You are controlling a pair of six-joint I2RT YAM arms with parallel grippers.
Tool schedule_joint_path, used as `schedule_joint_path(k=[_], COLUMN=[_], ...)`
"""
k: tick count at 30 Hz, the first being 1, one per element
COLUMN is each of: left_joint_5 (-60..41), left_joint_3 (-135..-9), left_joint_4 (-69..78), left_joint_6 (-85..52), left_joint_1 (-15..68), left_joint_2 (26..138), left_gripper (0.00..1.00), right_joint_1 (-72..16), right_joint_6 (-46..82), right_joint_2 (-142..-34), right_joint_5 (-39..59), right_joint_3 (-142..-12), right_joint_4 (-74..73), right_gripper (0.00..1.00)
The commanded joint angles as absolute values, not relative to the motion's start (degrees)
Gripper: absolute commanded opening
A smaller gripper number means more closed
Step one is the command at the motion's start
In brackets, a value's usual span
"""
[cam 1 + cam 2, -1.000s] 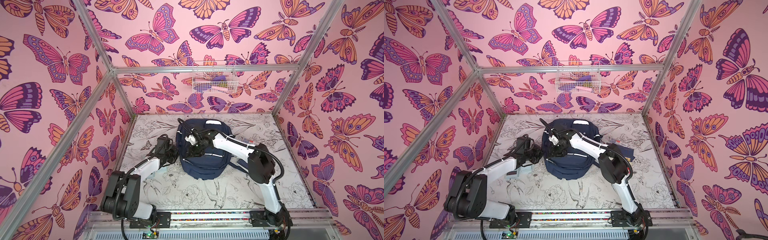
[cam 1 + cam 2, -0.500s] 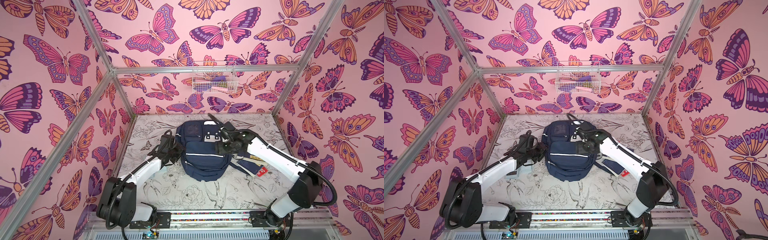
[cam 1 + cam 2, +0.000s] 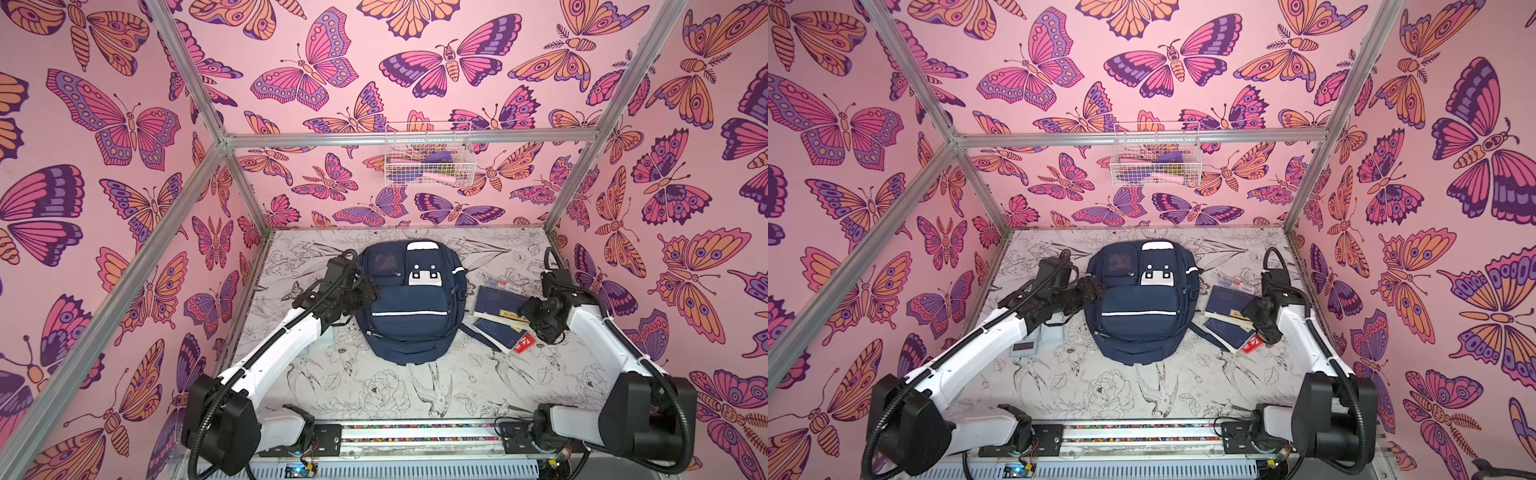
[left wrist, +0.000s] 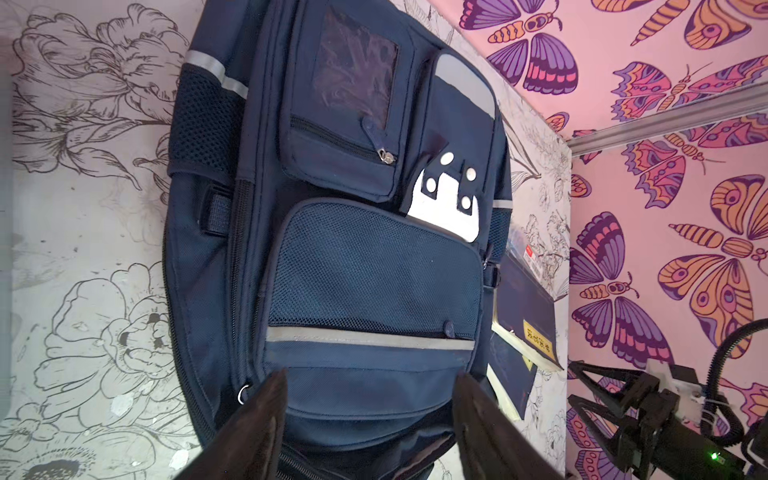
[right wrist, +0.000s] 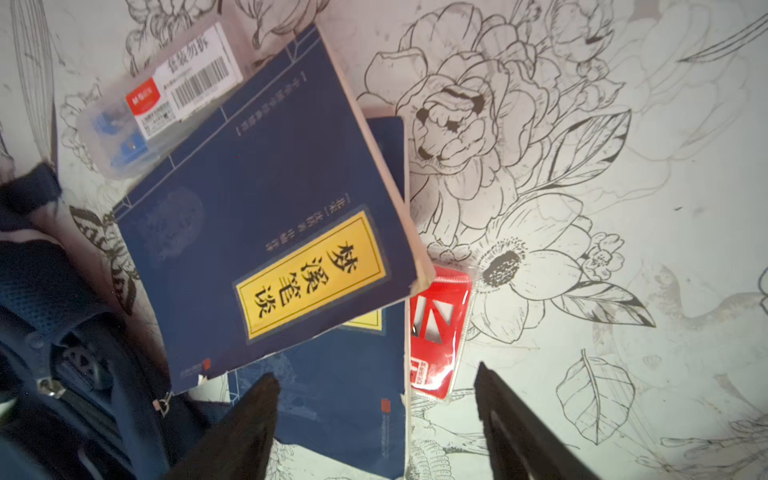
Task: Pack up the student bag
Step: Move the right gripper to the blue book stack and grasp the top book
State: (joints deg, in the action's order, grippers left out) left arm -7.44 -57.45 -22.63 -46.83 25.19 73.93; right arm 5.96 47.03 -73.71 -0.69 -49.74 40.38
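Left fingers (image 4: 257, 428) and right fingers (image 5: 245, 432) spread empty, navy student bag (image 3: 409, 316) flat, white-striped

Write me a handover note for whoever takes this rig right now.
Left gripper: open, empty, beside the left edge of the large navy fabric backpack.
Right gripper: open, empty, over the two navy books with yellow title labels.
Backpack lies flat mid-table, front up, front pockets zipped.
Right of it, outside: the books, a clear plastic box, a red packet.
Done: nothing visibly packed.
Left: open the backpack, load those items.
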Motion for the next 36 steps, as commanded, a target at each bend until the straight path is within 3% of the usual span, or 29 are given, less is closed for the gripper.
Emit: schedule_joint_path(k=[1,10,19,23,31,36], left_joint_5=[-8.2,-11.7,-13.3,-13.9,-14.5,-14.9], left_joint_3=[-59.1,-58.7,-57.7,-57.9,-59.0,-59.3], left_joint_4=[-25.0,-23.6,-23.1,-22.8,-22.2,-22.0], left_joint_6=[-44.1,-43.8,-43.9,-44.1,-44.6,-44.9], left_joint_1=[26.6,28.5,28.7,28.7,28.8,28.8], left_joint_2=[74.7,76.5,76.8,77.5,78.7,79.2], left_gripper=[0.63,0.59,0.58,0.57,0.55,0.54], right_joint_1=[10.0,13.8,16.7,17.5,17.8,17.8], right_joint_6=[48.8,48.0,47.6,47.6,48.2,47.7], right_joint_2=[-73.4,-80.0,-84.0,-85.6,-85.2,-83.4], right_joint_5=[3.4,7.4,11.2,14.0,14.1,12.9], right_joint_3=[-48.1,-48.3,-45.2,-43.5,-42.6,-42.9], right_joint_4=[34.6,29.8,23.9,20.1,19.9,21.3], right_gripper=[0.75,0.70,0.77,0.66,0.54,0.37])
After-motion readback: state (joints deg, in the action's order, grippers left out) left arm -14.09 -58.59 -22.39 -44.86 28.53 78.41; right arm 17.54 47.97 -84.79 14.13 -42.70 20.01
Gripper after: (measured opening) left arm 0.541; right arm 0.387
